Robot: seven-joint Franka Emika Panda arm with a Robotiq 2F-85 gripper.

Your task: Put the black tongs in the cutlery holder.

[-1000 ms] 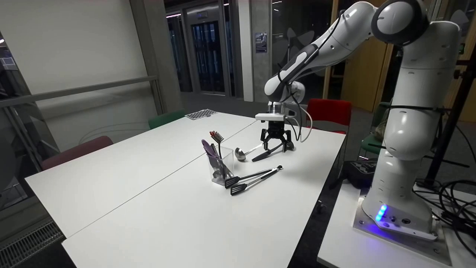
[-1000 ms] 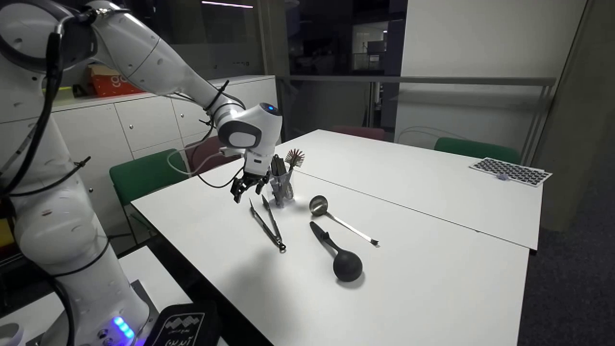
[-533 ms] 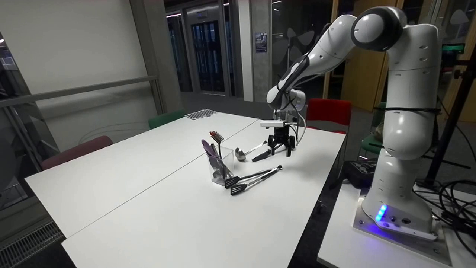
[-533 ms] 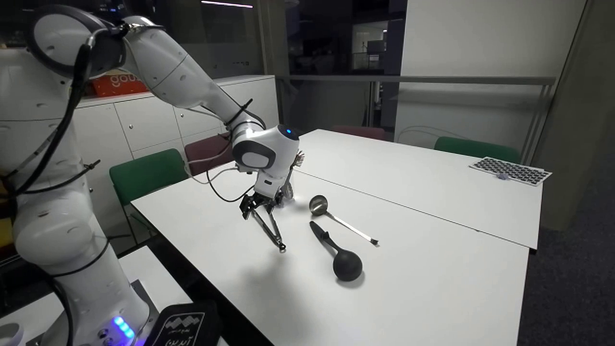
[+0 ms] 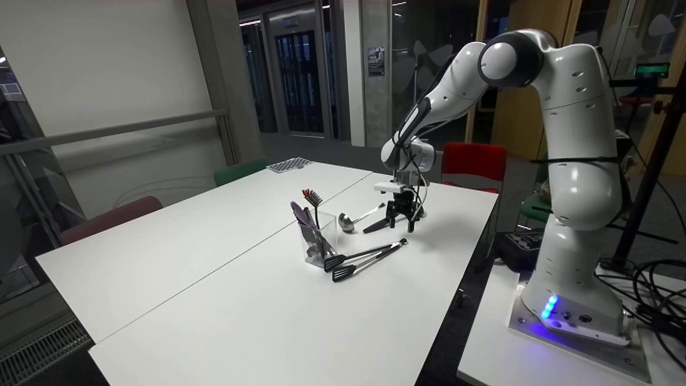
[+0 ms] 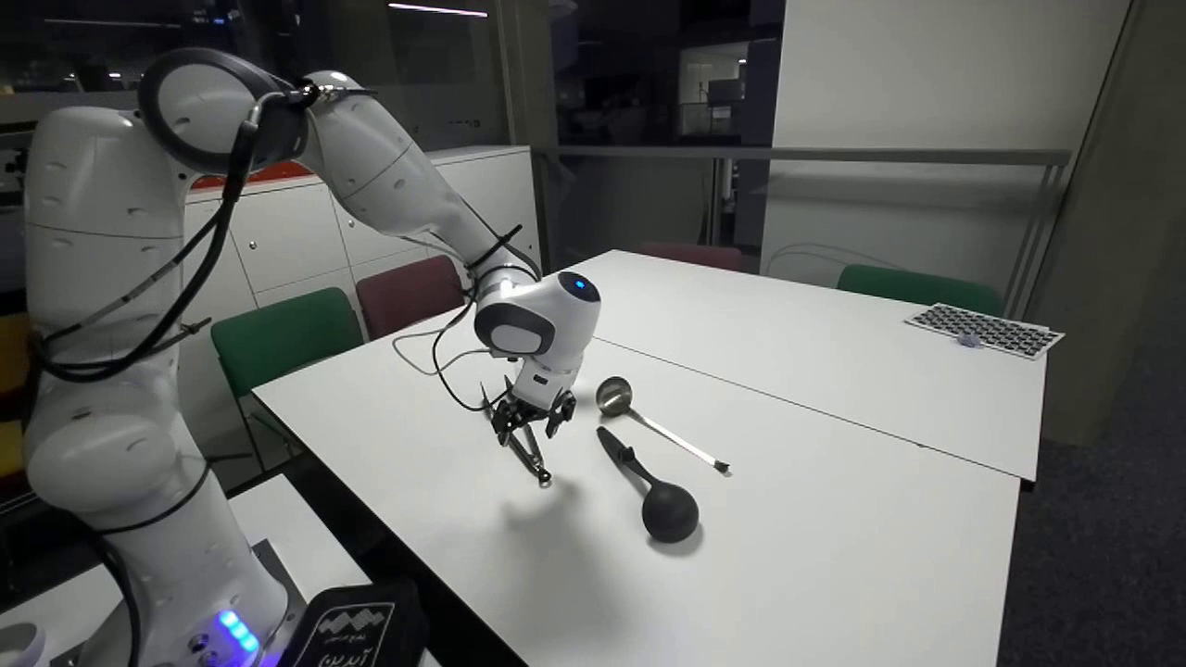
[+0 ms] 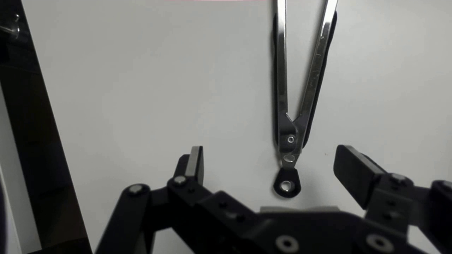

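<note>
Wrist view: tabletop (image 7: pixel 148 91) spreads wide between its edge (image 7: pixel 52 106) and black tongs (image 7: pixel 290 131).

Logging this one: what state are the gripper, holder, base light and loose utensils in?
Gripper: open, holding nothing.
Tongs: arms spread, lying on the table.
Holder: upright, utensils in it.
Steel ladle: lying on the table.
Black ladle: lying on the table.
Base light: lit blue.

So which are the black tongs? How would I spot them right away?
On the big white table, find the clear cutlery holder with utensils poking out of its top. Lying beside it are the black tongs. Unlike the silver ladle and the black ladle nearby, they have two long arms spread in a V, with slotted ends.
</note>
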